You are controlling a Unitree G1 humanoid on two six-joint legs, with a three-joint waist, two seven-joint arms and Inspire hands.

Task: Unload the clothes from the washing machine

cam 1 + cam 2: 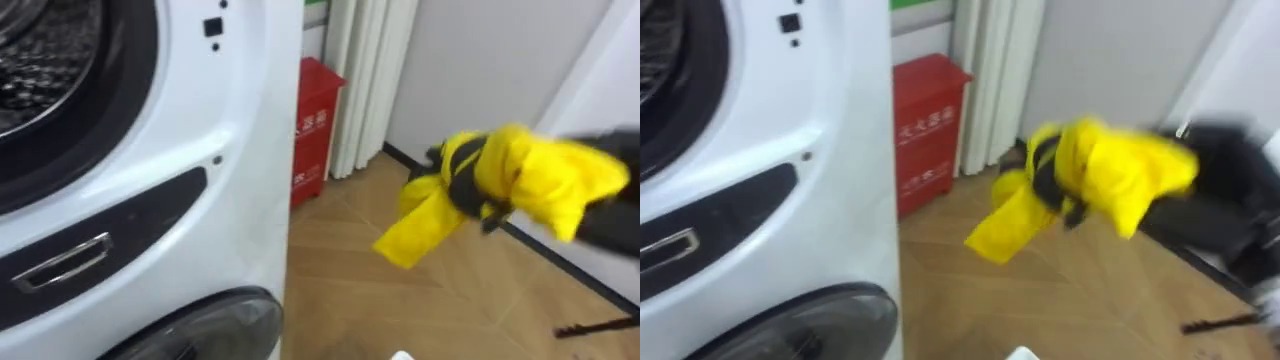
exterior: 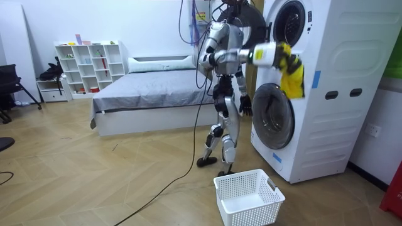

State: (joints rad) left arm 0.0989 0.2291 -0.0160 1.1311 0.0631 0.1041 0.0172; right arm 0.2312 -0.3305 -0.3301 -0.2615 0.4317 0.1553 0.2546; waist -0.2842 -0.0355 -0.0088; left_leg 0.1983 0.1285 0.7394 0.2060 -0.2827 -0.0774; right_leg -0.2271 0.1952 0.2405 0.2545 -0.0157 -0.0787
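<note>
As the right hand (image 1: 462, 180) curls its dark fingers tightly round a bunched yellow garment (image 1: 545, 170), the right arm stretches out nearly straight at shoulder height. Loose cloth droops below the grip, over the wooden floor (image 1: 450, 300), outside the upper drum opening (image 1: 45, 60) of the white washing machine (image 1: 235, 110). The left hand (image 2: 245, 105) hangs low by the hip. The robot stands upright before the lower door (image 2: 274, 116); a white basket (image 2: 248, 198) sits on the floor near its feet, and a red bin (image 1: 315, 125) stands beside the machine.
</note>
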